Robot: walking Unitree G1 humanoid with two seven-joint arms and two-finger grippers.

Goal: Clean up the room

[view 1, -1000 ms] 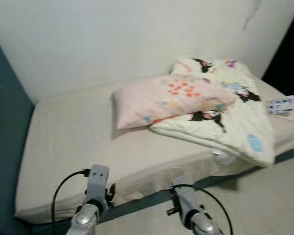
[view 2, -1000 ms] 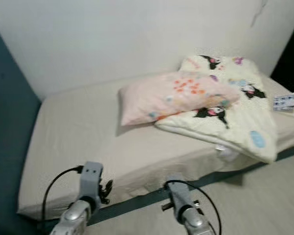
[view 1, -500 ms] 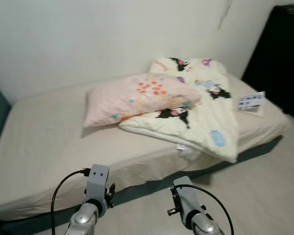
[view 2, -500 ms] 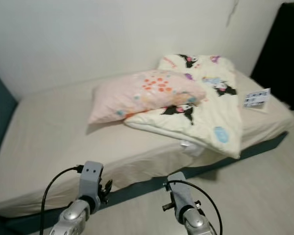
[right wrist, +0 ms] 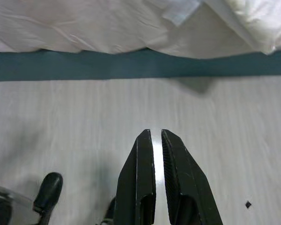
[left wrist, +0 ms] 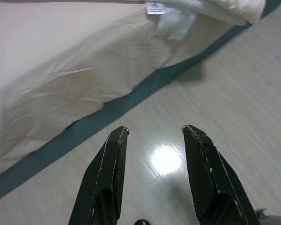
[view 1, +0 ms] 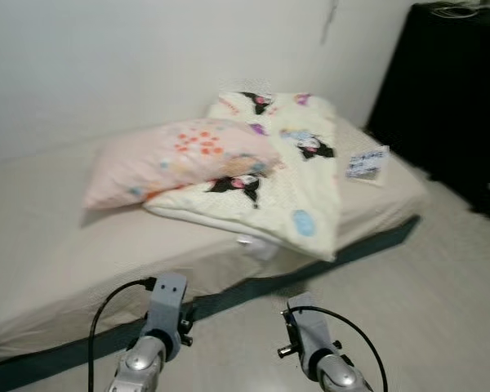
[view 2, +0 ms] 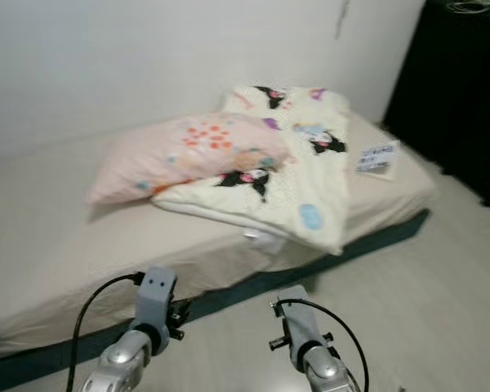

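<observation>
Swinging rightward over the last second, the head camera has carried the teal wall panel out of sight and brought a tall black cabinet (view 1: 449, 98) into the right of the frame, so the bedding only appears to slide left; nothing on the bed has itself moved, and I judge the robot to be surveying the room rather than handling anything yet. Largest is the bed (view 1: 41, 245), a low mattress under a smooth beige fitted sheet that wrinkles where it hangs over a dark teal base, standing on pale, glossy plank flooring (view 1: 425, 286). On it lies a cream quilt (view 1: 298, 175), soft and puffy, printed with small dark cartoon figures and folded loosely so that one corner droops over the mattress edge toward the floor. A plump pink pillow (view 1: 175, 159) dotted with orange rests partly on top of the quilt's near fold. Near the bed's far right corner sits a small flat printed packet (view 1: 367, 163), just beside the quilt. Both arms are low over the floor in front of the bed, well apart from the bedding: the left gripper (left wrist: 154, 133) has its black fingers spread and empty, while the right gripper (right wrist: 153, 136) has its fingers nearly together, grasping nothing.
</observation>
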